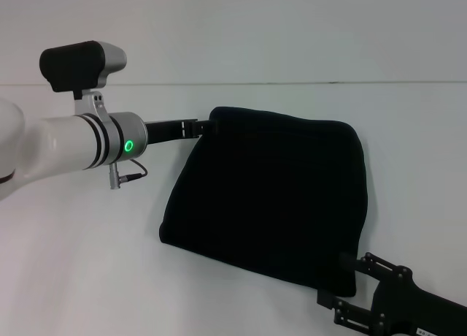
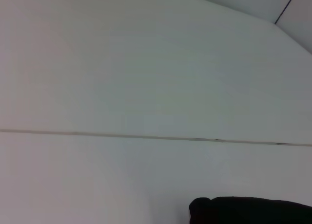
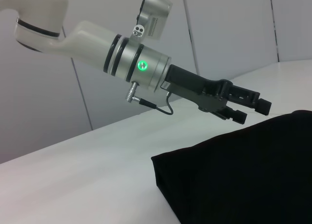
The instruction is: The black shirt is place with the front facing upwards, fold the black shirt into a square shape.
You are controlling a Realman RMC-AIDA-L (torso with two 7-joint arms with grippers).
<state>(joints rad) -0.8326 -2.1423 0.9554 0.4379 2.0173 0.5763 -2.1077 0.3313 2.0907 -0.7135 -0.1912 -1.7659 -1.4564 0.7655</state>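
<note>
The black shirt lies folded on the white table as a rough four-sided pad, with no lettering showing. My left gripper reaches in from the left to the shirt's far left corner. In the right wrist view the left gripper hovers just above the shirt, fingers wide apart and holding nothing. My right gripper sits at the shirt's near right corner, its jaws spread wide on either side of that corner. In the left wrist view only a black edge of the shirt shows.
The white table stretches bare to the left and front of the shirt. A seam line runs across behind the shirt, with more of the table beyond. The left arm's white forearm hangs over the table's left part.
</note>
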